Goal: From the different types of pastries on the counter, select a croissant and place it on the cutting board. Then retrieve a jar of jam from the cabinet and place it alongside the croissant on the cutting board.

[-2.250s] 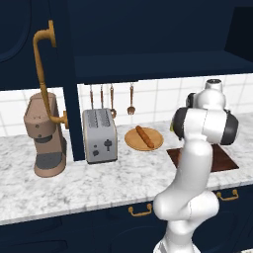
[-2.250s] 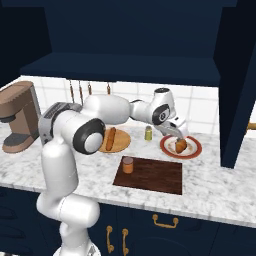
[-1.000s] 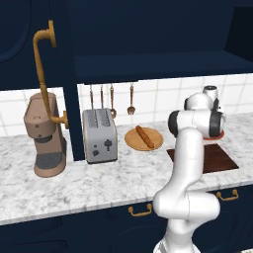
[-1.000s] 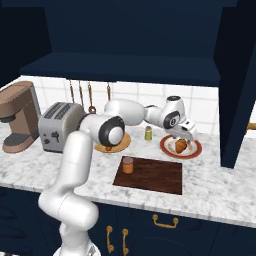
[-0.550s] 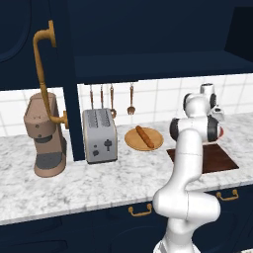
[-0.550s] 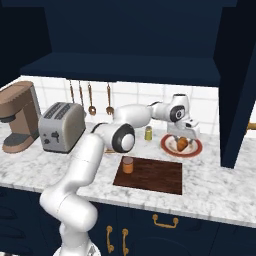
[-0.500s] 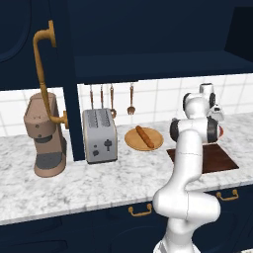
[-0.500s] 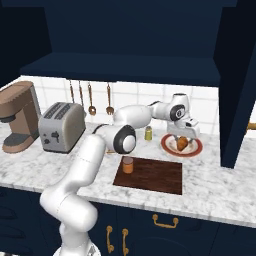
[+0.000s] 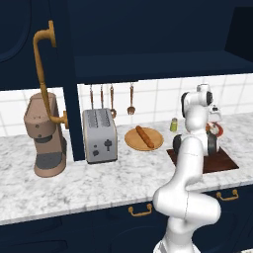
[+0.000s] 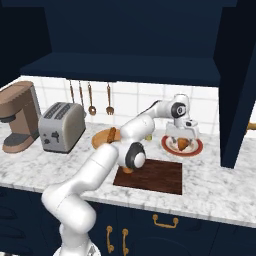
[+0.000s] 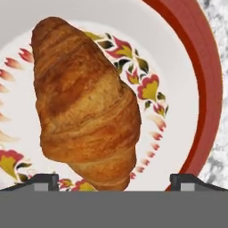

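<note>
Dark fingertips [image 11: 44,180] of the gripper [image 10: 182,133] stand spread wide, one at each side of the croissant [image 11: 84,104], not touching it. In the hand view the croissant lies between them on the red-rimmed plate [image 11: 207,84], with bare white plate open on both sides out to the rim. The gripper hangs just above the plate [image 10: 196,148], near the back edge of the counter [image 10: 235,187]. The cutting board [image 10: 160,177] lies just in front of the plate toward the counter's front edge, its top mostly bare. Left of it sits a round wooden plate [image 9: 132,143] holding a long loaf [image 9: 145,136], then a toaster [image 9: 100,135] and a coffee machine [image 9: 45,133].
</note>
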Robot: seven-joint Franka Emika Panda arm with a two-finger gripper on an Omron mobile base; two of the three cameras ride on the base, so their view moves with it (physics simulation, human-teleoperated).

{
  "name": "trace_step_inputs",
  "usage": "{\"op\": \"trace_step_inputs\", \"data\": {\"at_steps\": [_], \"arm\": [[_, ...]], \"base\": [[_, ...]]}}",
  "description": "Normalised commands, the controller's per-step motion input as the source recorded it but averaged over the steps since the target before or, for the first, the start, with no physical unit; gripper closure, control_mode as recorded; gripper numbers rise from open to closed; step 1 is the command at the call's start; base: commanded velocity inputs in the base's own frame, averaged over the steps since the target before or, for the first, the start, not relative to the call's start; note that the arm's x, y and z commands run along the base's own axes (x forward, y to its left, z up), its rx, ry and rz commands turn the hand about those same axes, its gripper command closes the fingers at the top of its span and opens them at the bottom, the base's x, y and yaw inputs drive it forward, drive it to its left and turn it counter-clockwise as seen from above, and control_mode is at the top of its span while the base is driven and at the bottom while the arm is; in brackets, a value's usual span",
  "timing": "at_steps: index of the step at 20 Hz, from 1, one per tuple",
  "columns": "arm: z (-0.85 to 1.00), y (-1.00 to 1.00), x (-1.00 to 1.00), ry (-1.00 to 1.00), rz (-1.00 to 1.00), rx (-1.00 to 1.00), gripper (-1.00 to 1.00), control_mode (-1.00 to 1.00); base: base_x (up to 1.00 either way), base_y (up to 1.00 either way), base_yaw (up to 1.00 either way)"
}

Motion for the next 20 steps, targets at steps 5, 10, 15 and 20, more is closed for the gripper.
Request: {"op": "trace_step_inputs", "data": {"at_steps": [5,10,15,20], "arm": [[-0.35,-0.18,0.01,0.06,0.0,0.07,1.0,-1.0],[-0.42,-0.06,0.42,-0.1,0.01,-0.03,1.0,-1.0],[-0.04,-0.05,0.22,0.01,0.04,0.06,1.0,-1.0],[0.43,-0.01,-0.39,0.0,0.02,0.14,1.0,-1.0]], "base": [[0.0,0.0,0.0],[0.0,0.0,0.0],[0.0,0.0,0.0],[0.0,0.0,0.0]]}}
